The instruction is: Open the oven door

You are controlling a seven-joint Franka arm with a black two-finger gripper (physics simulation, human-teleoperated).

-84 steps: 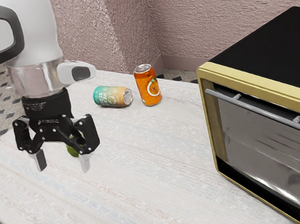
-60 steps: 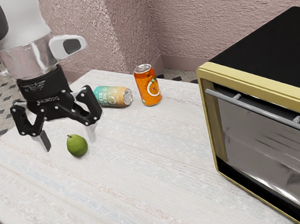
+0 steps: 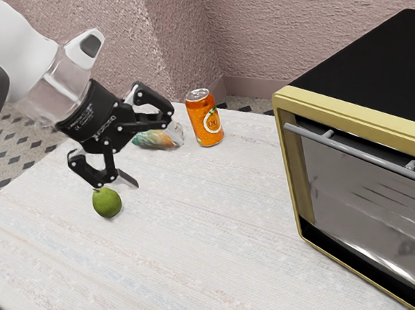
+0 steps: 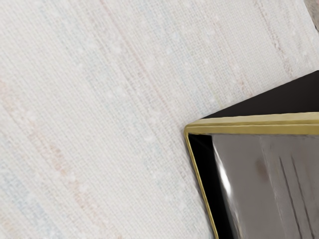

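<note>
Arm (image 3: 30,43), one: white and grey, entering at the exterior view's left, tilted down toward the exterior view's right.

Green fruit (image 3: 107,203), one: on the counter (image 3: 200,249), below the wrist.

End effector (image 3: 156,161), black, two-fingered: released, fingers parted, nothing grasped. Above the counter, tilted, opening roughly toward the oven side; well apart from the task's thing.

Teal-and-orange can (image 3: 147,139), one: on its side, partly hidden behind the end effector.

Orange can (image 3: 206,120), one: upright, just beside the fallen one.

Oven (image 3: 384,66), one: black top, yellow frame, at the exterior view's right. Its near corner shows in the wrist view too, so the hand seems turned toward it.

Door (image 3: 362,197), one: glass-fronted, set in the frame, apparently closed.

Handle (image 3: 371,157), one: grey bar on mounts, long axis running lengthwise along the door's upper edge. Governing relation: it lies from the end effector toward the exterior view's right, across a stretch of counter. The next move likely calls for reaching over and setting the fingers either side of the bar, across that axis; a skewed approach could strike the frame or slip off.
</note>
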